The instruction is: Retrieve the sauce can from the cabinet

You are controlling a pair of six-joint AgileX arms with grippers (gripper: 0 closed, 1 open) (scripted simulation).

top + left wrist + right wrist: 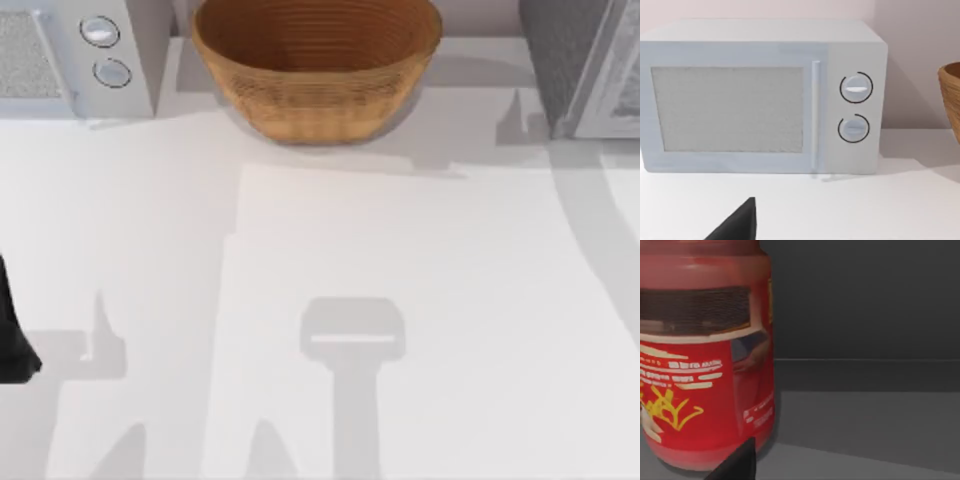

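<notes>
Inside dark cabinet: sauce can (705, 370) stood upright, close before right gripper (737, 462), presumably approaching to grasp; finger state indeterminable. Left gripper (735, 225) faced microwave (760, 97); likewise indeterminable.

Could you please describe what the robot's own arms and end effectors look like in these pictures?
Very little of them is in frame. In the top view, the left arm appears as a plain black, matte shape at the table's left edge. Each wrist view shows one dark, pointed, wedge-shaped fingertip: the left end effector and the right end effector. No cables or markings are visible.
</notes>
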